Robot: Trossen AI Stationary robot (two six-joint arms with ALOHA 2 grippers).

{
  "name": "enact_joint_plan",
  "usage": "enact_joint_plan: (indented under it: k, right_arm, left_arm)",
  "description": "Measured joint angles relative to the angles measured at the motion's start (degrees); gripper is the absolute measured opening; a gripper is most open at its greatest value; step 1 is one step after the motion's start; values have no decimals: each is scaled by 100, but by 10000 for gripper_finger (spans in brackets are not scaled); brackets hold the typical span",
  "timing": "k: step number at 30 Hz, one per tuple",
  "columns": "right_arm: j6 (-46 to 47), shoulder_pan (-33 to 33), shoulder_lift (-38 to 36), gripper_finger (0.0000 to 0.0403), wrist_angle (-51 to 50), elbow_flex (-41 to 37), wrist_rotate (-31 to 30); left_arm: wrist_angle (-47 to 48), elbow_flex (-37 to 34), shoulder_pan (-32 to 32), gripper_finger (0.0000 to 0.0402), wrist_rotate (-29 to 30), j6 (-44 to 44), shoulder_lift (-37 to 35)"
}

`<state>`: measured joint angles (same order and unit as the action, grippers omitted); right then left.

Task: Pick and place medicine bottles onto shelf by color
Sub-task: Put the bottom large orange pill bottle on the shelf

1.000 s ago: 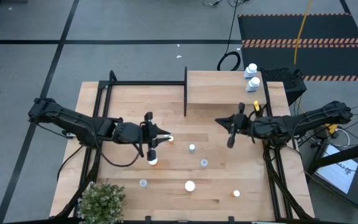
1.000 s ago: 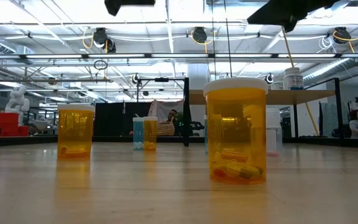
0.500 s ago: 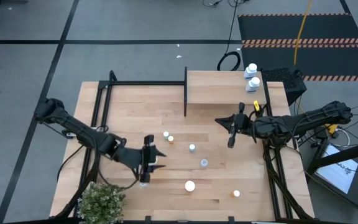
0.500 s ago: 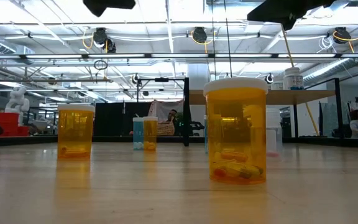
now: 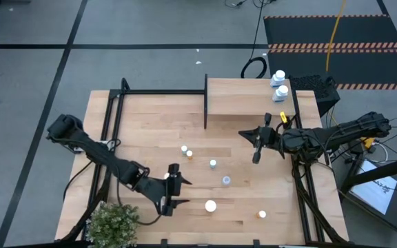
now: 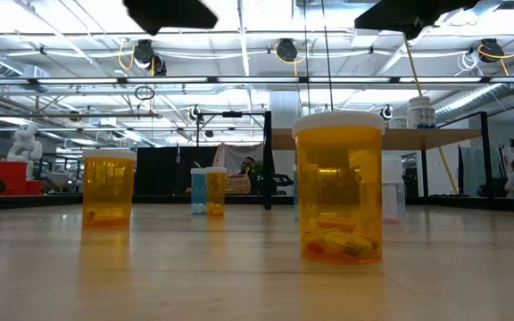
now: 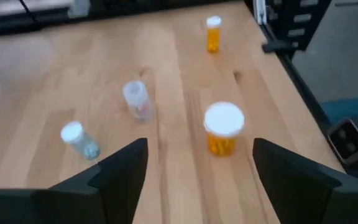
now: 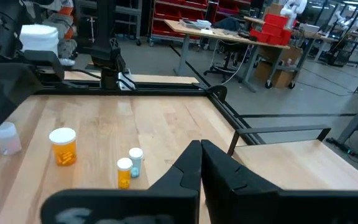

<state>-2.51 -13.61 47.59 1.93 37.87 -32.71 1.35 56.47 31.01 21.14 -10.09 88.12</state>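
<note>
The left gripper (image 5: pixel 176 184) is hanging over the near part of the table (image 5: pixel 136 131), beside the plant (image 5: pixel 112 222), with its fingers (image 7: pixel 120 171) spread wide and nothing between them. From its wrist view the gap is framing the big orange bottle (image 7: pixel 223 127), so I'd judge it is lining up on that one; the bottle is standing upright on its own, near the front edge, with room around it for both fingers to pass.

The right gripper (image 5: pixel 256 147) is waiting over the right side of the table, just in front of the shelf (image 5: pixel 247 96), its fingers pressed together and holding nothing. Parked there, it is leaving the middle free for the other arm.

The bottles are mostly sitting loose on the table. A small orange one and a pale one (image 5: pixel 187 151) are standing close together near the middle, two more pale ones (image 5: pixel 213 164) (image 5: pixel 226 180) are a little to the right of them, and a small orange one (image 5: pixel 262 215) is by the front right corner. Two white-capped bottles (image 5: pixel 279 83) are already standing at the shelf's far right corner, which looks like where one colour is being gathered; I cannot tell their body colour from above.

From table height, orange bottles (image 6: pixel 339 187) are standing upright with pills in the bottom, so they should be gripped by the body below the cap.
</note>
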Motion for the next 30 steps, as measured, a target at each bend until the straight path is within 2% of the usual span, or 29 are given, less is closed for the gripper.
enact_joint_plan:
  k: [9, 12, 20, 24, 30]
  right_arm:
    - [195, 0, 0, 0, -97, 0, 2]
    - [331, 0, -1, 0, -186, 0, 2]
    - [474, 0, -2, 0, -367, 0, 2]
    - [576, 0, -2, 0, -371, 0, 2]
    - [777, 0, -2, 0, -493, 0, 4]
  left_arm:
    - [-390, 9, -689, 274, -63, 377, -15]
    - [60, 255, -875, 263, -299, 538, -16]
    - [1943, 1534, -1361, 258, -312, 1179, -16]
    - [2180, 1846, -1608, 273, -312, 1512, -17]
    - [2005, 1796, -1892, 286, -314, 1599, -18]
